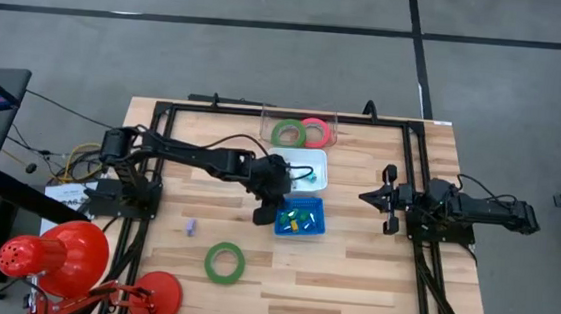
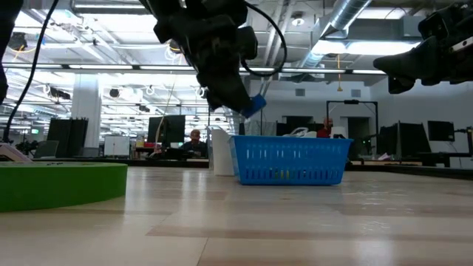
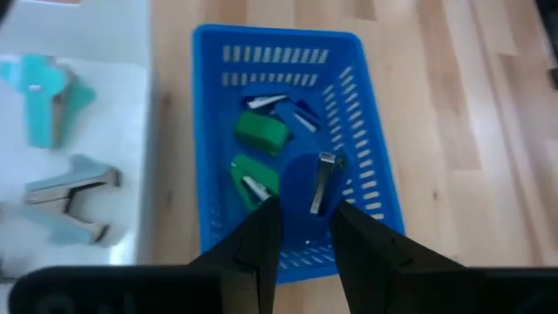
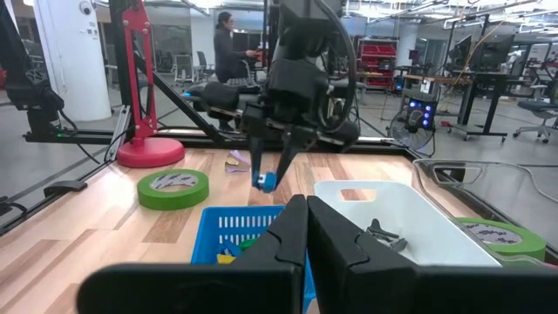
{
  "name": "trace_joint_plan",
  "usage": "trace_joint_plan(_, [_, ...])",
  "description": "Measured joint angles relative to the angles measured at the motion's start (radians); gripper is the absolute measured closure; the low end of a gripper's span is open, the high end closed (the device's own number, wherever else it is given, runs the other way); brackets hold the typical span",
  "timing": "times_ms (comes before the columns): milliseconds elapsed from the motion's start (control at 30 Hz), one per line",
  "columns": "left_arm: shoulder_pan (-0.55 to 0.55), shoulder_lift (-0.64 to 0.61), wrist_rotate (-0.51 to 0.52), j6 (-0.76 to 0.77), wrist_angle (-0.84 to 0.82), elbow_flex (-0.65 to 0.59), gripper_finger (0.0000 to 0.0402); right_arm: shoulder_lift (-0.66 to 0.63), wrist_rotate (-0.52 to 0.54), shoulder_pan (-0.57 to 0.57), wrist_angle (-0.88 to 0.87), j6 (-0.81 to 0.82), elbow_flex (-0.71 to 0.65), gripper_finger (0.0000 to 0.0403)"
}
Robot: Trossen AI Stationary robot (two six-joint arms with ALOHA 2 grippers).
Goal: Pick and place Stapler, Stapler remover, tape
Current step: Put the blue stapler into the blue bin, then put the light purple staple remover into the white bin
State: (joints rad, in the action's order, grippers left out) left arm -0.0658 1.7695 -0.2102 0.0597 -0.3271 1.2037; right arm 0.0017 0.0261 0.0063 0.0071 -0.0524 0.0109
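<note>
My left gripper [image 3: 305,209] hangs above the blue basket [image 2: 288,159], shut on a small blue stapler [image 3: 307,174]. Green and blue staplers [image 3: 260,131] lie in the basket. Beside it, a white tray [image 1: 310,159] holds teal staple removers [image 3: 48,96]. A green tape ring [image 1: 224,262] lies flat on the table toward the near edge. Another green ring [image 1: 287,134] and a pink-red one [image 1: 314,132] lie in a clear box at the far edge. My right gripper [image 1: 370,197] waits shut over the table's right side, pointing level. My left gripper pinches the blue stapler between its two fingers; one end [image 4: 264,181] pokes out below the fingertips [image 4: 258,161]. The fingers slant down from the table's left. The stapler, its metal strip [image 3: 323,183] showing, is lifted clear above the basket's inside.
A small purple piece [image 1: 190,227] lies on the wood left of the basket. A red lamp [image 1: 62,255] stands at the near left corner. Black frame rails [image 1: 154,167] run along the table's sides. People show in the room beyond.
</note>
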Motion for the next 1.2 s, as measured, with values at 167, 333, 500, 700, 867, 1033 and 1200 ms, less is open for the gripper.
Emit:
trace_joint_plan(167, [0.0,0.005,-0.031,0.0,0.004,0.0,0.0312,0.0,0.0,0.0,0.0,0.0,0.0,0.0402])
trace_joint_plan(333, [-0.002,0.005,-0.031,-0.001,0.005,0.0,0.031,0.0,0.0,0.0,0.0,0.0,0.0,0.0402])
trace_joint_plan(500, [-0.004,0.005,-0.031,0.005,0.006,0.0,0.0277,0.0,0.0,0.0,0.0,0.0,0.0,0.0402])
trace_joint_plan(700, [-0.004,0.005,-0.031,0.005,0.006,0.0,0.0207,0.0,0.0,0.0,0.0,0.0,0.0,0.0402])
trace_joint_plan(867, [-0.004,0.001,-0.031,0.005,0.003,0.0,0.0169,0.0,0.0,0.0,0.0,0.0,0.0,0.0402])
trace_joint_plan(1033, [-0.009,-0.034,-0.03,0.009,-0.019,-0.001,0.0156,0.0,0.0,0.0,0.0,0.0,0.0,0.0402])
trace_joint_plan(1200, [-0.011,-0.127,-0.029,0.034,-0.079,-0.001,0.0158,0.0,-0.001,0.0,0.0,0.0,0.0,0.0402])
